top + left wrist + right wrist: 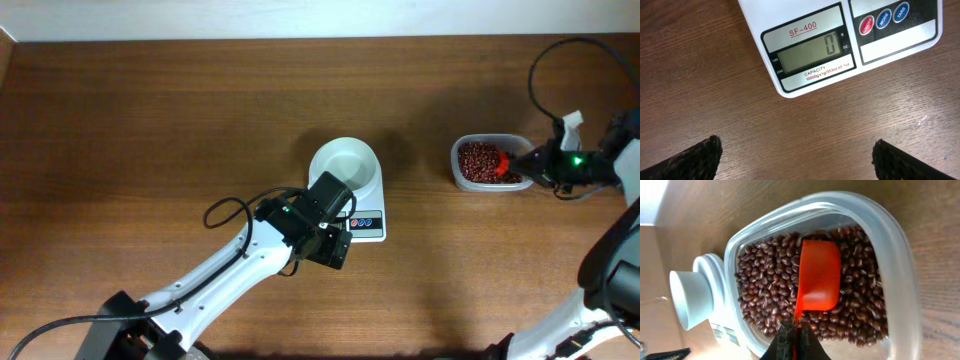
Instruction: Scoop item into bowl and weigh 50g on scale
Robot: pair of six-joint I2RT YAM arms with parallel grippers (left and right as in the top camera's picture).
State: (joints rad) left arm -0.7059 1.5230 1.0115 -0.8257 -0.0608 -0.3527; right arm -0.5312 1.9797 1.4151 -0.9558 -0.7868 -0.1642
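- The bench (150,120) is brown wood.
- The scale (790,12) sits near the middle of the bench.
- Its little screen (810,55) shows a 0.
- Beside the screen are one red button (866,25) and two blue ones.
- The white bowl (343,165) stands on the back part of the scale, away from the buttons.
- The left gripper (797,147) is wide open, with its two black fingers (700,157) far apart.
- It grips nothing.
- It hangs over the bare bench, just in front of the scale's screen.
- From above, the left arm reaches in from the lower left, and its black end covers part of the scale.
- A clear tub (900,255) sits on the right side of the bench, well apart from the scale.
- The beans (765,280) are in the tub, a heap of small dark red ones.
- A red scoop (817,275) lies on the beans, near the middle of the tub.
- The right gripper (794,332) is closed tight on the thin handle of the scoop.
- That gripper is at the edge of the tub that is far from the scale.
- From the right wrist, the bowl and scale show just past the far end of the tub.
- A black cable (545,70) loops in the air above the right arm.
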